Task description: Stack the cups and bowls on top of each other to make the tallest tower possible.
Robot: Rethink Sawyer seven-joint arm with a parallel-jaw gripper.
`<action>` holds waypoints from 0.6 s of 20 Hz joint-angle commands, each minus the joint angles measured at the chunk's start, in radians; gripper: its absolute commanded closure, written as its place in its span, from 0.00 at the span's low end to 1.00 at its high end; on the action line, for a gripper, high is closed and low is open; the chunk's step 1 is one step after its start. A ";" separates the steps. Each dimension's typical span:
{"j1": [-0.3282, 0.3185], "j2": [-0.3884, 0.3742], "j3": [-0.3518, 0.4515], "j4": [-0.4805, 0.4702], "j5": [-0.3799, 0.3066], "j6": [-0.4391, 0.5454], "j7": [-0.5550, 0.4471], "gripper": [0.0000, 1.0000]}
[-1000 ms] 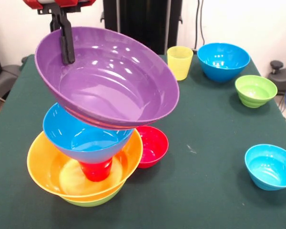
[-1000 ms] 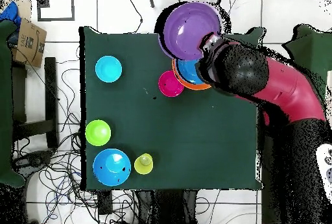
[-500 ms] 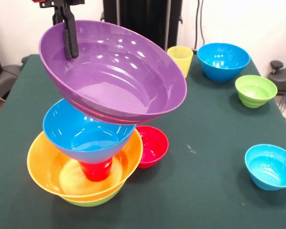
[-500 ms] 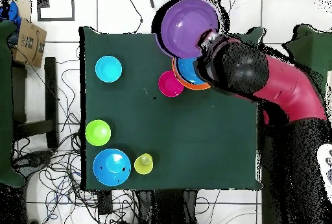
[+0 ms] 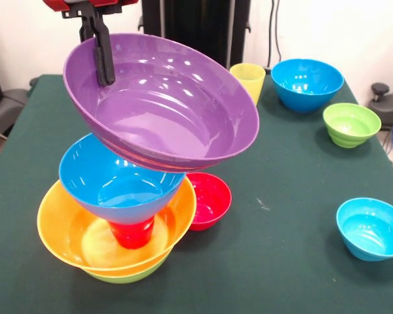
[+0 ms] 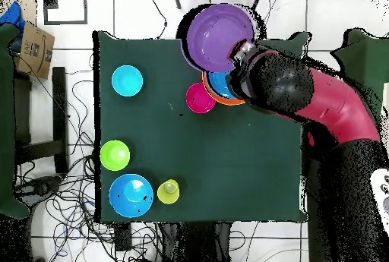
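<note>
My gripper is shut on the far rim of the large purple bowl, one finger inside the bowl and the other hidden behind the wall. The bowl hangs tilted toward the camera, just above the tower. That tower is a lime-green bowl at the bottom, a large orange bowl in it, a red cup standing in that, and a blue bowl on the cup. From overhead the purple bowl covers part of the stack's blue bowl; the arm hides the gripper.
A small red bowl sits right beside the tower. A yellow cup, a blue bowl and a ribbed green bowl stand at the back right. Another blue bowl is at the front right.
The purple bowl shifted a little to the right in the front view, still held by its rim. The tower and loose pieces have not moved.
</note>
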 commanded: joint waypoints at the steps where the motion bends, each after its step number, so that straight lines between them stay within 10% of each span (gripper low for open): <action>1: 0.003 0.037 0.031 0.087 -0.077 0.116 -0.116 1.00; 12: -0.003 0.046 0.022 0.126 -0.072 0.081 -0.079 1.00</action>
